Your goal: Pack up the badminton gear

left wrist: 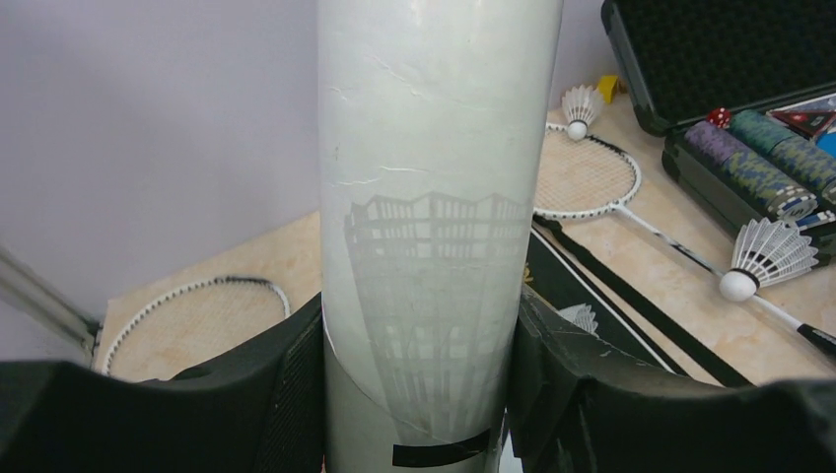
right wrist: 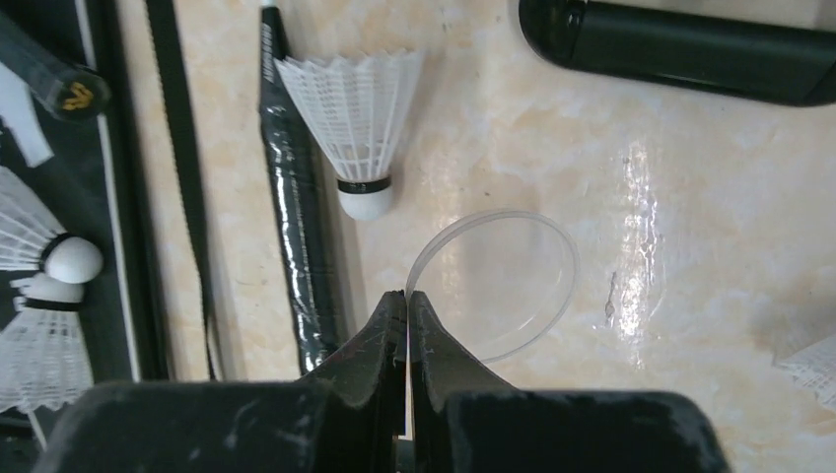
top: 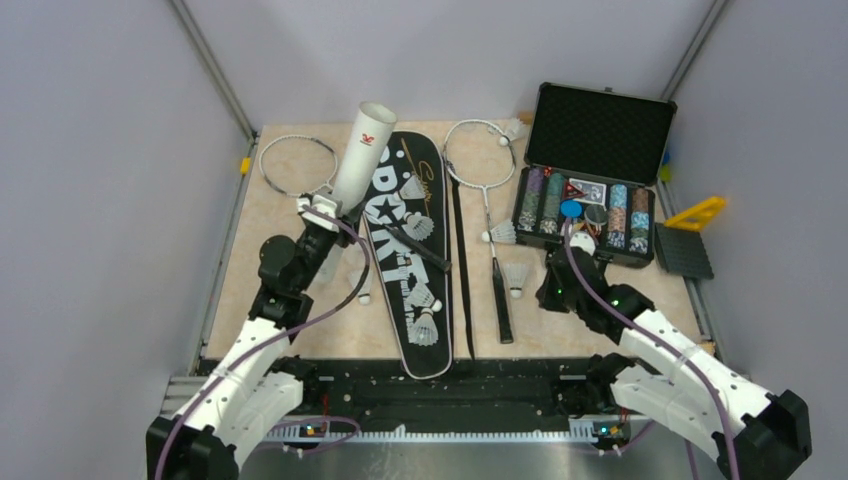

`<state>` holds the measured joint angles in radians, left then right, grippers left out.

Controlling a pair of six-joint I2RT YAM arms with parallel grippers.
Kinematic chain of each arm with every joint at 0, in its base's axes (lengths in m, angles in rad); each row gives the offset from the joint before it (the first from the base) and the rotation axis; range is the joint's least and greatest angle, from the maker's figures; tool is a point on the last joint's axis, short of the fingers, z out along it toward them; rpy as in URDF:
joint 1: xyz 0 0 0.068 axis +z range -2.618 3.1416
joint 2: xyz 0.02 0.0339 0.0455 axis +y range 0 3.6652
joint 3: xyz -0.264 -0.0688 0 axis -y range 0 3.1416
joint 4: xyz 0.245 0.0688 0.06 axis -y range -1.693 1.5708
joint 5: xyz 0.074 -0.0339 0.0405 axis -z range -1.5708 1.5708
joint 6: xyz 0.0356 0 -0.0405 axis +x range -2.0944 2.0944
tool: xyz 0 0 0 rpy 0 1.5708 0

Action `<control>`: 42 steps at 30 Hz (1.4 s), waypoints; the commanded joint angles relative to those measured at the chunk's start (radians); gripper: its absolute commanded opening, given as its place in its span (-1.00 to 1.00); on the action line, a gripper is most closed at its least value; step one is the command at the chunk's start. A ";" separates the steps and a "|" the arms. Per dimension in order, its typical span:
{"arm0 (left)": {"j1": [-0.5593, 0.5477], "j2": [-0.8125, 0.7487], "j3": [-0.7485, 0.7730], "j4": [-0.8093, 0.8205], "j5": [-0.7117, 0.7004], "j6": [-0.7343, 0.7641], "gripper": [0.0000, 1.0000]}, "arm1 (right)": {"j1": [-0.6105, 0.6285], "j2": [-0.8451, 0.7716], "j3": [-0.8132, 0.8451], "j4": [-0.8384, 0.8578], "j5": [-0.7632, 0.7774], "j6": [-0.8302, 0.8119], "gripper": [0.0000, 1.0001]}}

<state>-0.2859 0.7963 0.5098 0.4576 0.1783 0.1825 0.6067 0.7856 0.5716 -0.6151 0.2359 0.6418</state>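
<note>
1. The surface carries all the gear, spread out flat, so that each piece can be reached from above.
2. The black bag lettered "SPORT" is laid lengthwise in the middle, within reach of both arms. Nothing is seen packed into it.
3. The first racket is left of the bag and the second racket right of it, the first with its handle across the bag.
4. The white tube is clamped around its middle by the left claw. It is tilted with its open mouth up, apparently to be filled or capped.
5. Several shuttlecocks are scattered on the bag, and a loose shuttlecock lies just beside the second racket's handle.
6. The clear lid is pinched at its thin rim by the right claw, its jaws brought together on the edge. It is presumably meant for the tube's mouth. Whether it touches the surface cannot be told.
</note>
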 commanded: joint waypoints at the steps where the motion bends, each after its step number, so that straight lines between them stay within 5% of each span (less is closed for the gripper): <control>1: 0.002 -0.078 -0.050 0.029 -0.081 -0.055 -0.30 | 0.007 0.040 -0.011 0.123 -0.001 0.021 -0.88; 6: 0.002 -0.182 -0.066 -0.068 -0.003 -0.057 -0.29 | 0.008 0.054 0.110 0.073 -0.030 -0.062 -0.15; 10: 0.002 -0.245 -0.102 -0.051 -0.030 -0.080 -0.28 | 0.022 0.041 0.172 0.122 -0.174 -0.152 0.87; 12: 0.003 -0.260 -0.113 -0.043 -0.062 -0.098 -0.28 | 0.095 0.077 0.174 0.191 -0.230 -0.210 0.96; 18: 0.002 -0.257 -0.152 0.014 -0.039 -0.085 -0.28 | 0.604 0.324 0.180 0.509 0.010 -0.610 0.96; 29: 0.002 -0.239 -0.164 0.039 -0.019 -0.076 -0.26 | 0.685 0.622 0.171 0.834 -0.013 -0.840 0.82; 38: 0.002 -0.193 -0.160 0.060 0.005 -0.065 -0.26 | 0.685 0.692 0.178 0.774 0.020 -0.859 0.14; 42: 0.002 -0.165 -0.162 0.082 0.013 -0.056 -0.26 | 0.686 0.664 0.160 0.788 0.020 -0.843 -0.58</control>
<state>-0.2859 0.6136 0.3416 0.4259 0.1688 0.1081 1.2808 1.4822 0.7265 0.1349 0.2420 -0.2062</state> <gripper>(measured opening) 0.589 0.341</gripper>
